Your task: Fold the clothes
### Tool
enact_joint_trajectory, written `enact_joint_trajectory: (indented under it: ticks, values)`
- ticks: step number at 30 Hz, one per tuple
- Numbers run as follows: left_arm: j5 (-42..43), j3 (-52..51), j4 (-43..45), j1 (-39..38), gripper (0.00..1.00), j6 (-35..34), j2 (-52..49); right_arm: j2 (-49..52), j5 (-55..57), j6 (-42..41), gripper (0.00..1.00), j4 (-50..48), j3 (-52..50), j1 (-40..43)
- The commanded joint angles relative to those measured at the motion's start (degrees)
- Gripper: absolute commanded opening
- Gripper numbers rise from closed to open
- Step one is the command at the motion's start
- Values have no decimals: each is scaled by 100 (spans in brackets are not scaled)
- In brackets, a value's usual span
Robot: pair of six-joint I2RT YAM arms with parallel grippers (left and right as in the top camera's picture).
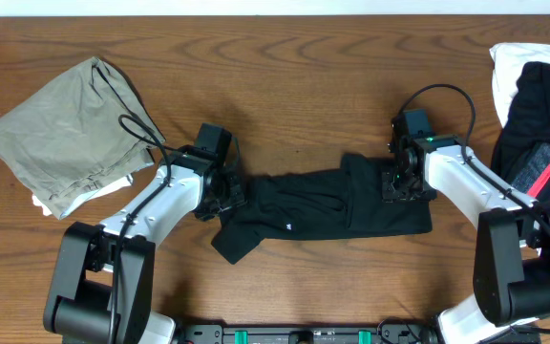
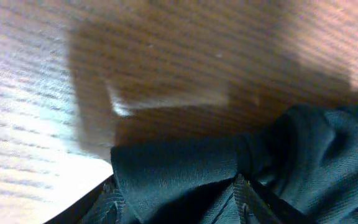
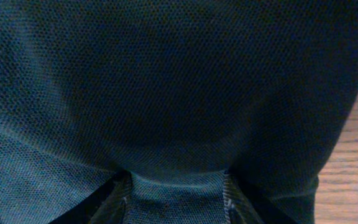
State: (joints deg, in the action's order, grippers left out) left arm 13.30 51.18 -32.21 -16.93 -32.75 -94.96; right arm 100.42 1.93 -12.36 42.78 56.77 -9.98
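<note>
Overhead: black garment (image 1: pixel 323 205) stretched along surface (image 1: pixel 294 86) between both hands, left hand (image 1: pixel 225 196) on its left end, right hand (image 1: pixel 396 182) on its upper right corner
Left wrist: left hand part open over garment edge, cloth bunched between fingers (image 2: pixel 248 196)
Right wrist: right hand part open at a fold, cloth filling view

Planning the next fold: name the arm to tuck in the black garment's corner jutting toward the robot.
Left, probably: left end effector sits near that corner of the black garment; right end effector is opposite.
</note>
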Motion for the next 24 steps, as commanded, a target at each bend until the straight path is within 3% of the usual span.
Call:
enact_joint_trajectory:
  ticks: [1, 12, 16, 19, 24]
  values:
    - [109, -39, 81, 20, 59, -35, -52, 96, -90, 85, 48, 92, -184, -15]
    - [-44, -39, 133, 20, 59, -35, -55, 96, -87, 87, 49, 157, -184, -15]
    - [-44, -39, 133, 20, 39, -35, -55, 96, -87, 87, 50, 160, -184, -15]
    - [-44, -39, 151, 20, 15, -35, -55, 96, -87, 87, 50, 162, -184, -15]
    - [-214, -39, 170, 22, 6, -35, -55, 96, -87, 87, 50, 181, -184, -15]
